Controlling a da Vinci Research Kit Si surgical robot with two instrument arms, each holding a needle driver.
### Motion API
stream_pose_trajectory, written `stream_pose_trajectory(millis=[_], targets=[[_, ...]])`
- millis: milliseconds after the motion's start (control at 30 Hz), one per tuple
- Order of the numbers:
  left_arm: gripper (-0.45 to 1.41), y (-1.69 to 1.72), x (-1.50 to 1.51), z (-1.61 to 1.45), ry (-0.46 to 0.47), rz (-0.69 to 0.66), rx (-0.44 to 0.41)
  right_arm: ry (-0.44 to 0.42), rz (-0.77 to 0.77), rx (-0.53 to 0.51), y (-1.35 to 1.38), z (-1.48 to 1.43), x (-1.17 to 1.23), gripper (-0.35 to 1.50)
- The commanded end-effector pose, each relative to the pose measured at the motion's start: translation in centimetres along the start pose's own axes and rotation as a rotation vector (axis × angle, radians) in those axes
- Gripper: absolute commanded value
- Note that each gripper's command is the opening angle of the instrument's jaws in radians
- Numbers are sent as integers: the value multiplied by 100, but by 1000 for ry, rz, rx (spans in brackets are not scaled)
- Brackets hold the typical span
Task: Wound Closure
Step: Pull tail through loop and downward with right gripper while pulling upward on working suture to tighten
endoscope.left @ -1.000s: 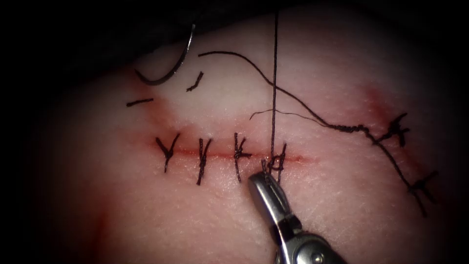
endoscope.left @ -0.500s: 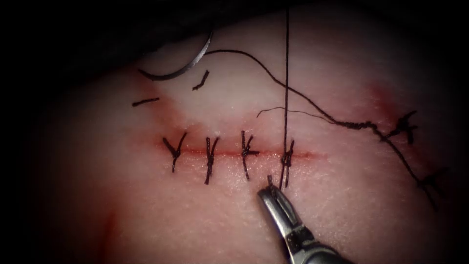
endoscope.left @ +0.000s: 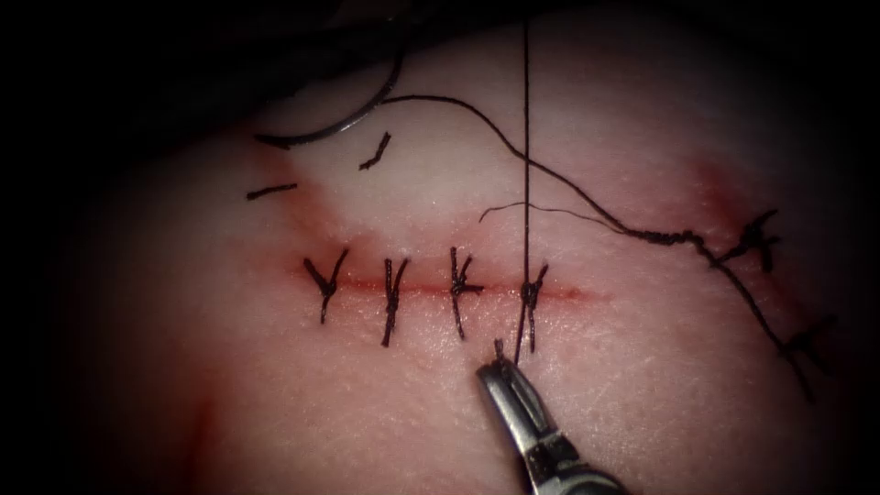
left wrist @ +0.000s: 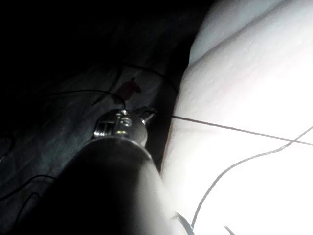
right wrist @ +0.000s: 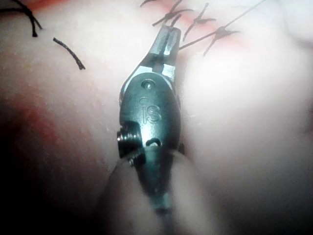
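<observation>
Right end effector [endoscope.left: 500, 368] pinching thread [endoscope.left: 526, 137] tail; needle [endoscope.left: 341, 124] hanging free (far tissue [endoscope.left: 642, 385] edge); left's state unclear.

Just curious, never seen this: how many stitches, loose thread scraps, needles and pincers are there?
Stitches on the cut: 4
Loose thread scraps: 3
Needle, hanging over the tissue, not in it: 1
Left pincer and right pincer, each holding thread: 2
Total: 10

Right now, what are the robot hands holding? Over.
Right hand shut on short thread end by the fourth stitch. Left hand off the tissue. Needle hanging free, beyond the cut.
</observation>
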State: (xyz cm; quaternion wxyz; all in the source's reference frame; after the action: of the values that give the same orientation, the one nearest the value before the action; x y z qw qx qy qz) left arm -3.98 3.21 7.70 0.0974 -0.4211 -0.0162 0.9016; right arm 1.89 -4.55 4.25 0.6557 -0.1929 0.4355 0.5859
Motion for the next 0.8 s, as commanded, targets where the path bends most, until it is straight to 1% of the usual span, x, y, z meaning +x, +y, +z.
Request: stream_pose_trajectory(millis=[33,67,300,367,433,467,533,567,667,700,800], targets=[[-45,-13,3,5,2,1,6,-1,0,3,-11,0,-5,-35],[-45,-11,-3,5,0,3,6,-5,-6,5,-12,-7,-8,-35],[-45,-4,-5,-3,8,3,1,-29,-17,19,-15,-17,-10,-35],[-45,0,-2,-7,11,-10,-5,-34,1,22,-16,-15,-9,-35],[-45,8,6,-19,25,-24,-10,3,15,21,-15,-13,-3,-35],[-45,8,6,-19,25,-24,-10,3,15,21,-15,-13,-3,-35],[-45,9,12,-29,38,-35,-11,4,22,28,-13,-16,0,-35],[-45,6,19,-36,52,-48,-7,-41,40,15,-12,-21,1,-35],[-45,3,26,-39,57,-66,-7,-49,43,-2,-11,-27,2,-35],[-45,4,32,-35,53,-74,0,-49,75,-30,-7,-38,0,-35],[-45,8,33,-27,45,-67,11,-55,73,-41,-5,-45,-4,-35]])
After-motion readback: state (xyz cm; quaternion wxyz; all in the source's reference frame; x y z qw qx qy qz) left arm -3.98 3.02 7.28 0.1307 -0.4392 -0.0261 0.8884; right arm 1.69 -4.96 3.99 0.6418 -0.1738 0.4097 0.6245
